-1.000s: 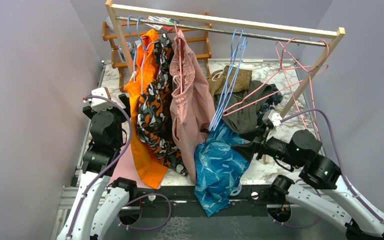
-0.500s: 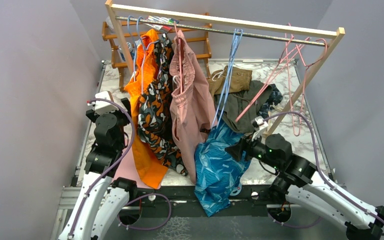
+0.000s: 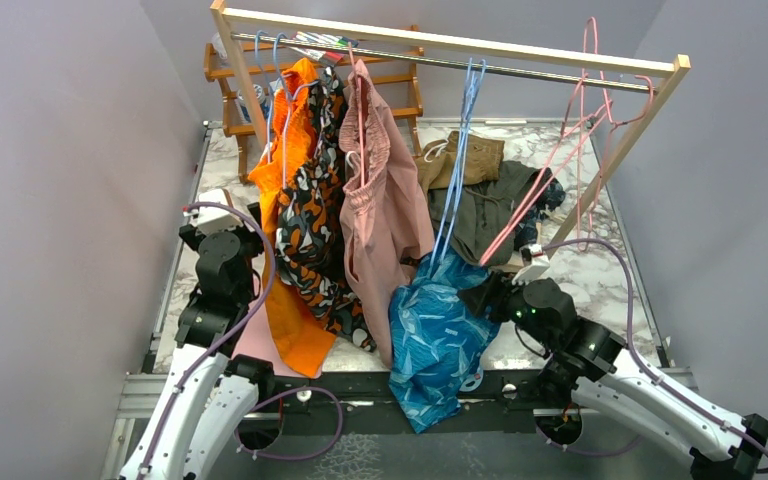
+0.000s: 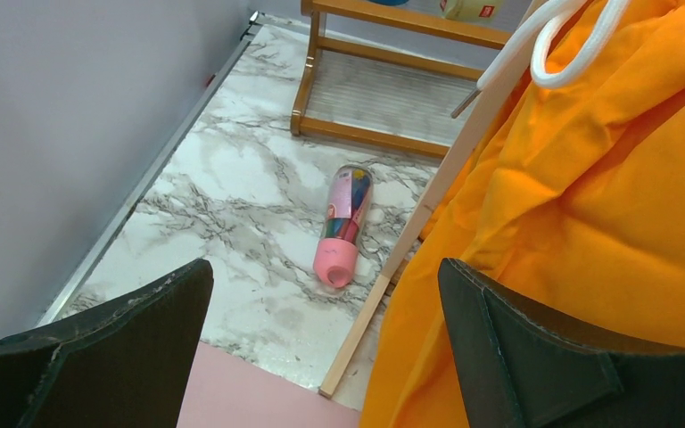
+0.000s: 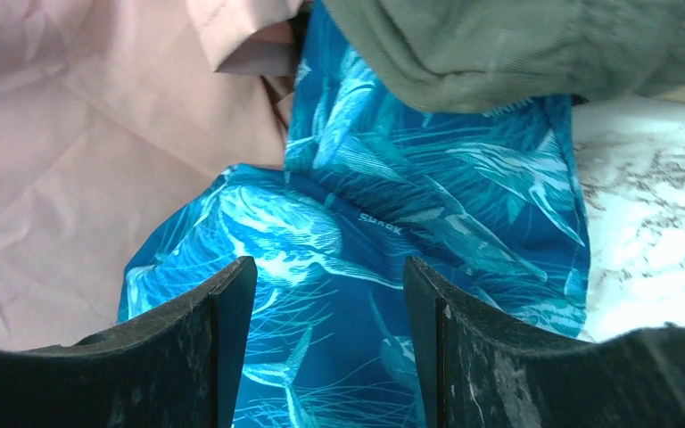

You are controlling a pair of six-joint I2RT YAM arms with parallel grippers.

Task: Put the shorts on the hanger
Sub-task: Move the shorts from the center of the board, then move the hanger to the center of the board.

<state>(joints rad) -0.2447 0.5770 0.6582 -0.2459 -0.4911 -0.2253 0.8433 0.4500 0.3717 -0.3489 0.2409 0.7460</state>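
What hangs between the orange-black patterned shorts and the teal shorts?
Dusty-pink shorts hang there, between the patterned shorts and the teal shorts; the top view shows it.

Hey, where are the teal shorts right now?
In the top view, the teal shorts hang over the table's near edge, right of centre, beside the dusty-pink shorts, with the open right gripper facing them.

Within 1 second the right gripper [image 3: 474,290] has come down beside the right edge of the shorts [image 3: 440,345]. The pink hanger [image 3: 535,197] has swung higher. The left arm [image 3: 222,272] edged nearer.
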